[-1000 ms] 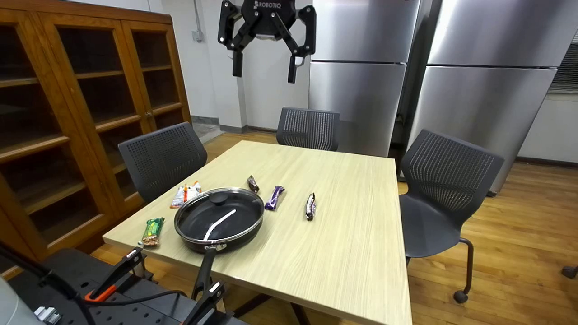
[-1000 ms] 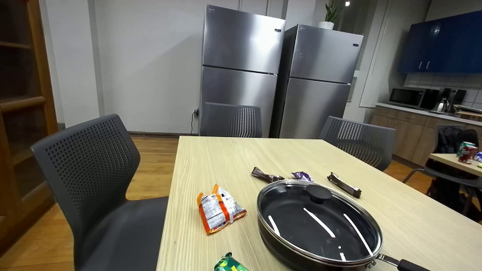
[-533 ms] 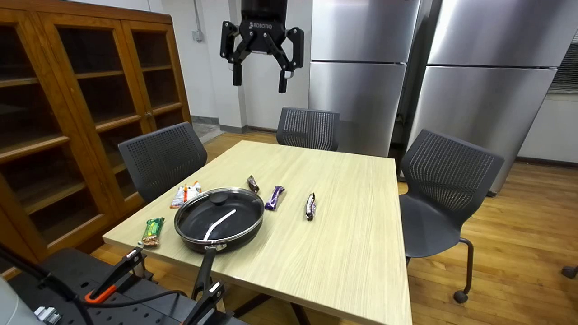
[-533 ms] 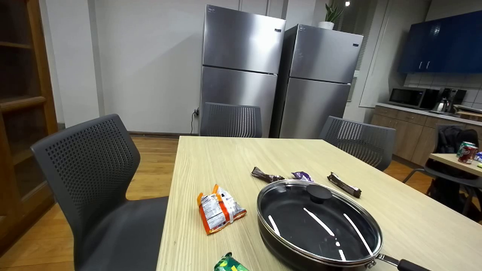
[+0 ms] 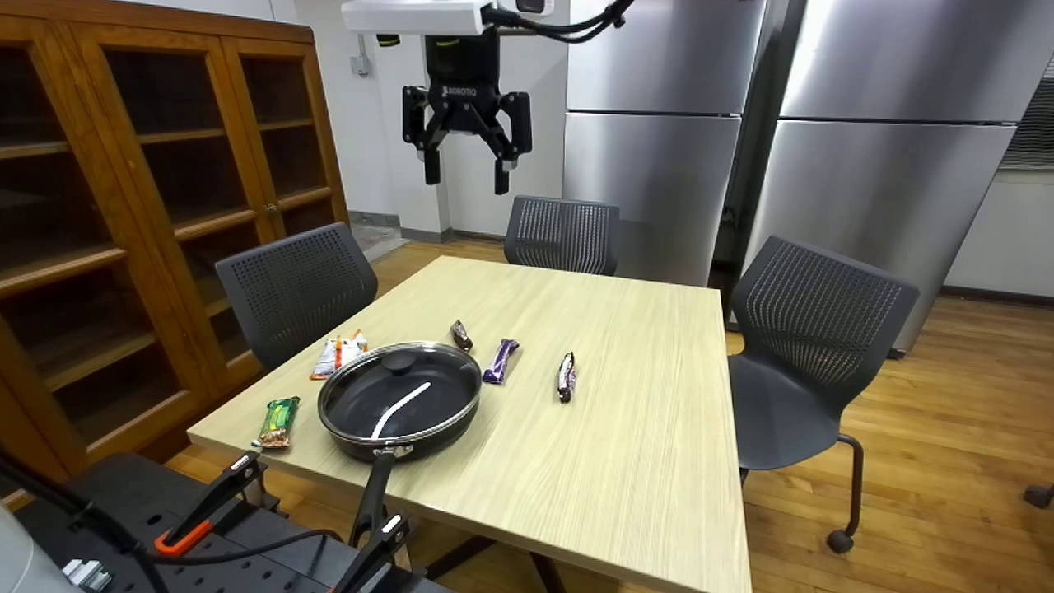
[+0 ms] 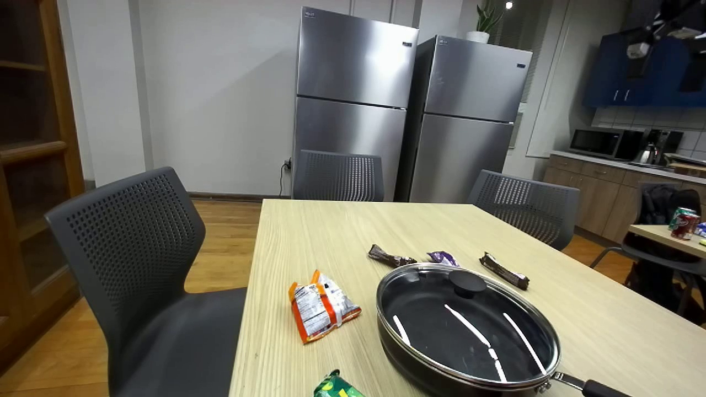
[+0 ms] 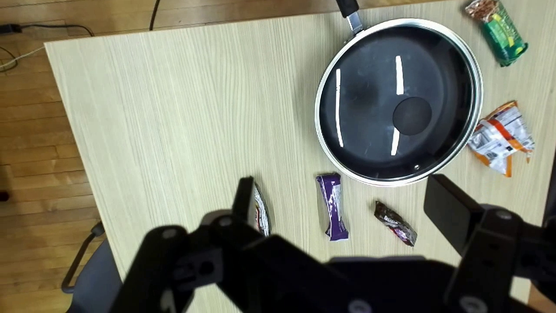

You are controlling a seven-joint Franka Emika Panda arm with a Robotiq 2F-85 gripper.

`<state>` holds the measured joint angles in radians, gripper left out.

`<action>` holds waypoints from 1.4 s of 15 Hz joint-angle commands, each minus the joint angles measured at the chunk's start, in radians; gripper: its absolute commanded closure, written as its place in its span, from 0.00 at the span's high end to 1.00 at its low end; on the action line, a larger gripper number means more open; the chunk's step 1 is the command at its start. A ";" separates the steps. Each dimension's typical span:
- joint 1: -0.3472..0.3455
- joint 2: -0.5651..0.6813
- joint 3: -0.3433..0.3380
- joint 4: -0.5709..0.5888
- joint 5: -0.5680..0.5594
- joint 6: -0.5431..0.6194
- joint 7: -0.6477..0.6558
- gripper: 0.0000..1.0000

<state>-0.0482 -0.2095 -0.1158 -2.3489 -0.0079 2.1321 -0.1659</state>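
- Gripper (image 5: pixel 467 175) hangs well above the table (image 5: pixel 642 478), jaws spread wide
- Purple bar (image 7: pixel 333 208) and brown bar (image 7: pixel 396 224) show between the jaws in the wrist view
- Lidded pan (image 7: pixel 373 108) sits on the table, handle (image 7: pixel 349 8) toward 11 o'clock there
- Around the pan: green packet (image 7: pixel 501 35) at 2 o'clock, orange-and-white bag (image 7: pixel 501 139) near 4, brown bar at 6, purple bar at 7, dark bar (image 7: pixel 262 213) at 8, partly behind the gripper

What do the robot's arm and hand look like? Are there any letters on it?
The arm is smooth and white, with black cables beside it. The hand is black, with ROBOTIQ in pale letters and two jointed fingers that have blocky tips. A thin yellow-green stripe shows above it.
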 commanded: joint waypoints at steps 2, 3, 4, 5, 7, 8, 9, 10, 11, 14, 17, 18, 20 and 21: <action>0.007 0.018 0.044 -0.041 0.019 0.113 0.123 1.00; 0.010 0.024 0.051 -0.050 0.023 0.136 0.148 1.00; 0.013 0.029 0.058 -0.058 0.028 0.156 0.170 1.00; 0.016 0.036 0.065 -0.066 0.028 0.176 0.191 1.00; 0.020 0.052 0.079 -0.082 0.019 0.222 0.228 1.00; 0.023 0.063 0.085 -0.087 0.012 0.241 0.244 1.00; 0.025 0.074 0.090 -0.092 0.009 0.258 0.257 1.00; 0.027 0.085 0.095 -0.100 0.008 0.280 0.268 1.00; 0.028 0.100 0.100 -0.105 0.007 0.300 0.280 1.00; 0.031 0.140 0.112 -0.119 -0.016 0.352 0.315 1.00; 0.029 0.149 0.105 -0.113 -0.002 0.335 0.282 1.00; 0.030 0.157 0.105 -0.113 -0.003 0.339 0.284 1.00; 0.030 0.161 0.105 -0.112 -0.003 0.341 0.285 1.00; 0.030 0.161 0.105 -0.112 -0.003 0.341 0.285 1.00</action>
<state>-0.0177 -0.0482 -0.0106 -2.4626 -0.0116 2.4760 0.1197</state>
